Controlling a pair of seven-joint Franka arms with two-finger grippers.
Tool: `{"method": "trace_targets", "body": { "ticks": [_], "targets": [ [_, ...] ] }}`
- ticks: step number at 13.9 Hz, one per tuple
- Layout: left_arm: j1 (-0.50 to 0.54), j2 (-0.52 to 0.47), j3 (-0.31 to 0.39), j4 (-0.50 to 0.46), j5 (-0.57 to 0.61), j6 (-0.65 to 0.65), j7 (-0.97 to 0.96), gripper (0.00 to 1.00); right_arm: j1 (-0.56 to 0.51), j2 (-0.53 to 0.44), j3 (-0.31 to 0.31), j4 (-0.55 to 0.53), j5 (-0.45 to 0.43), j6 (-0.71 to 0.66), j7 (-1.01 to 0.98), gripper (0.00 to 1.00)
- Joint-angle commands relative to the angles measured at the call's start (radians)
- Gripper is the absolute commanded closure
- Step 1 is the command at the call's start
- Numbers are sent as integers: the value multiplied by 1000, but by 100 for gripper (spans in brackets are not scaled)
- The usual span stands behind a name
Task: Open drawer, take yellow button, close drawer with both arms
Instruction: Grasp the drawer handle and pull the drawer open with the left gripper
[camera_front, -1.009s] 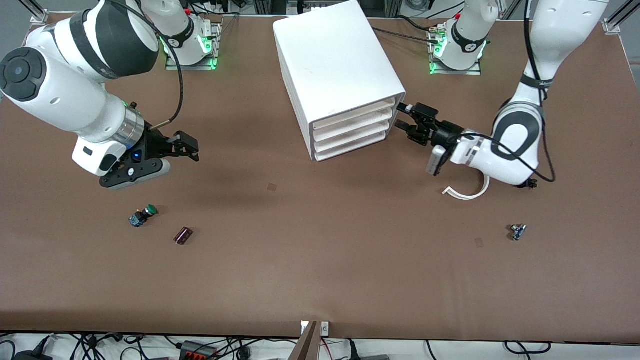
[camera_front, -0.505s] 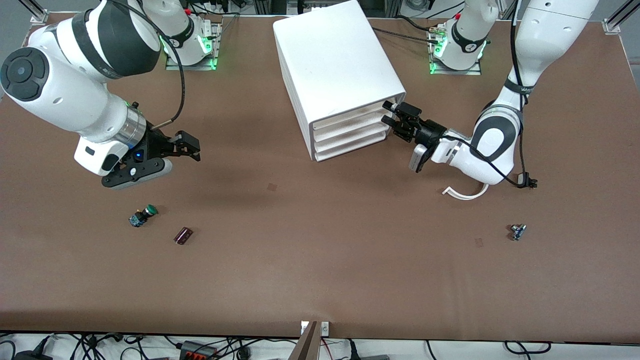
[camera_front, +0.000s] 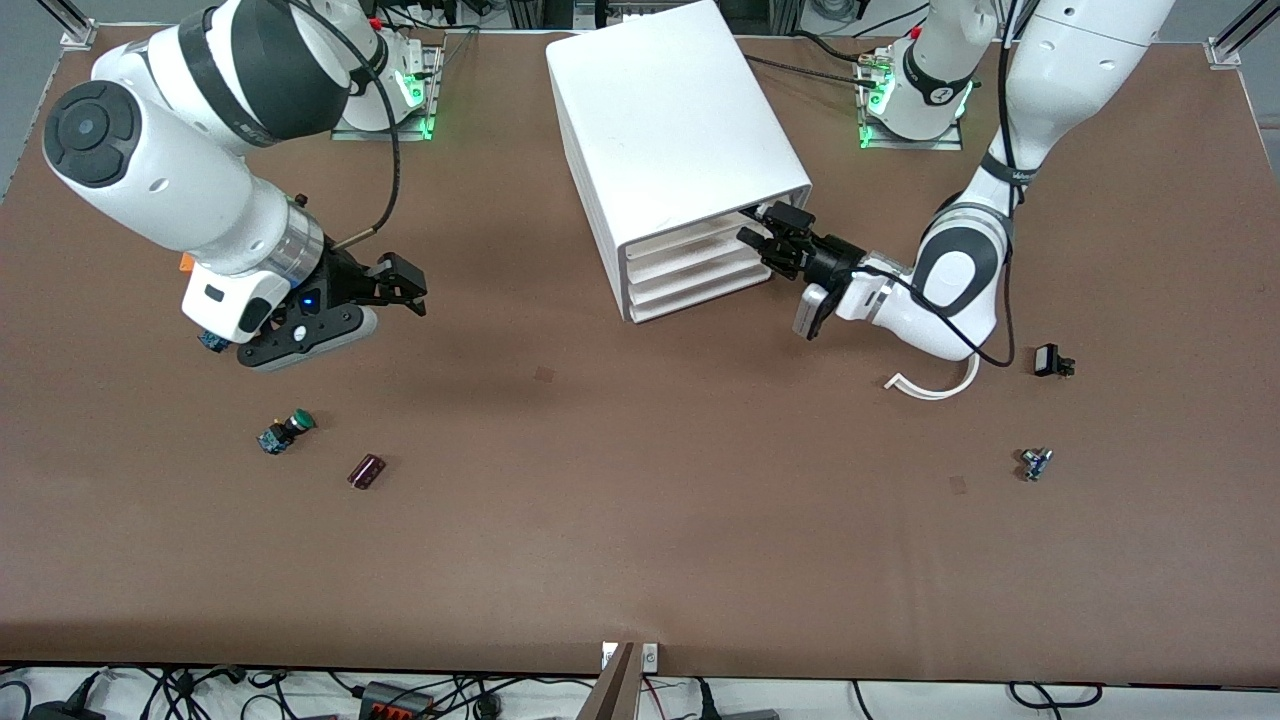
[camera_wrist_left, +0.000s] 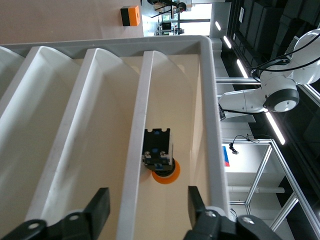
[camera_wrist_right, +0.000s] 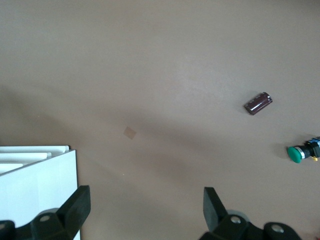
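Showing button (camera_wrist_left: 161, 159): orange round cap, dark body.

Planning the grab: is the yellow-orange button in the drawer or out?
In: the button lies inside the drawer, ahead of the left gripper.

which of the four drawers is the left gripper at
The topmost drawer of the white cabinet: the left gripper straddles its front edge, unlike the three lower drawers.
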Motion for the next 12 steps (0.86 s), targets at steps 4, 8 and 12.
{"method": "trace_targets", "body": {
  "ticks": [4, 8, 12],
  "targets": [
    [0, 5, -4, -26, -26, 9, 65, 77, 43, 36, -6, 48, 15, 16, 22, 0],
    [3, 16, -3, -23, -26, 9, 108, 95, 95, 71, -6, 86, 13, 17, 91, 0],
    [13, 42, 20, 20, -7, 12, 97, 95, 115, 102, -6, 120, 15, 42, 111, 0]
  ]
}}
